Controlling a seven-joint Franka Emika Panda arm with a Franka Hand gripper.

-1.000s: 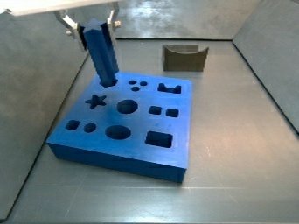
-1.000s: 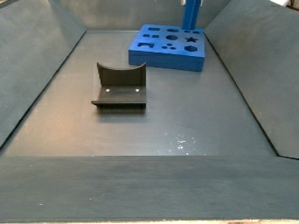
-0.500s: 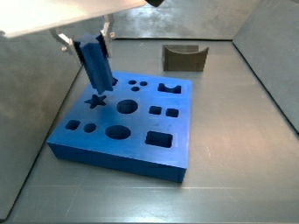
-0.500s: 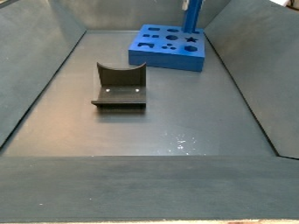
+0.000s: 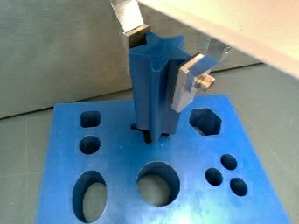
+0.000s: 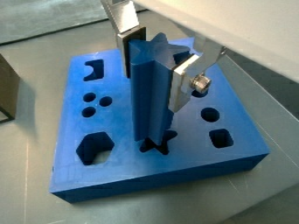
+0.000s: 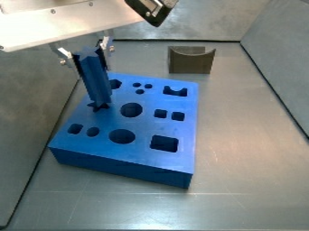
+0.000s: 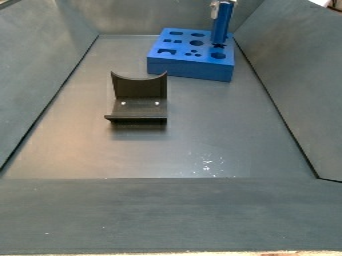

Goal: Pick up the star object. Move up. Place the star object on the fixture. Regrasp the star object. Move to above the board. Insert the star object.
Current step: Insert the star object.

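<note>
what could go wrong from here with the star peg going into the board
1. The star object has its tip just above the star hole of the board; if its points are slightly off the hole's points, it may jam.
2. The claw holds it near the top, so a jam could tilt the peg between the fingers.
3. Letting go this early could leave it leaning.

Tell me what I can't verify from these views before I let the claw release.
- Fit of the star object in the board: its lower end is still above the hole in both wrist views.
- Claw pad contact: the peg covers the pads.
- Far side view: peg too small to judge tilt.
- Fixture: empty, untouched.
</note>
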